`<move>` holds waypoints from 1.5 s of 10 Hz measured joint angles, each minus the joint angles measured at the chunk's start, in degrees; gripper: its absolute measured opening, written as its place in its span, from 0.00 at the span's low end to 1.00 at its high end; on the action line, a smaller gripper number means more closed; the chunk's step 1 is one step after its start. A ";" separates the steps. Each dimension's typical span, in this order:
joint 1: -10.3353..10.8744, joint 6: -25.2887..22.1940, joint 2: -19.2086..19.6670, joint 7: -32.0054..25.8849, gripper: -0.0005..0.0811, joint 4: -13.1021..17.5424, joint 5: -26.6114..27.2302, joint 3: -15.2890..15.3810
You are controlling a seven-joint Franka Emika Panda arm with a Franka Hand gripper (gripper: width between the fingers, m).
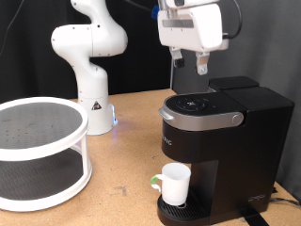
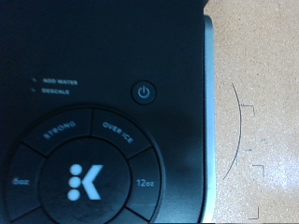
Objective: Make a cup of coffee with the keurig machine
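Note:
The black keurig machine [image 1: 230, 137] stands on the wooden table at the exterior view's right, with its grey-silver lid handle [image 1: 199, 120] down. The small white cup of coffee [image 1: 174, 183] sits upright on the drip tray under the spout, a green tab at its side. My gripper [image 1: 188, 64] hangs a little above the machine's top, open, with nothing between its fingers. The wrist view looks straight down on the keurig machine [image 2: 103, 56], showing its round button panel [image 2: 89, 173] and power button [image 2: 142, 92]. No fingers show in that view.
A white round two-tier rack [image 1: 38, 151] stands at the exterior view's left. The arm's white base [image 1: 92, 104] is behind it at the table's back. Bare wooden table [image 1: 127, 169] lies between rack and machine.

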 joint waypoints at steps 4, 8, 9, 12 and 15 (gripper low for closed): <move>0.00 0.89 2.57 0.02 0.99 0.00 0.16 0.01; 0.03 1.23 3.64 0.02 0.44 -0.06 1.07 0.01; 0.08 1.24 3.78 0.01 0.44 -0.18 1.56 0.01; 0.27 1.37 4.88 -0.09 0.05 -0.97 1.88 0.32; 0.29 3.65 6.06 -0.01 0.02 -2.50 1.64 1.13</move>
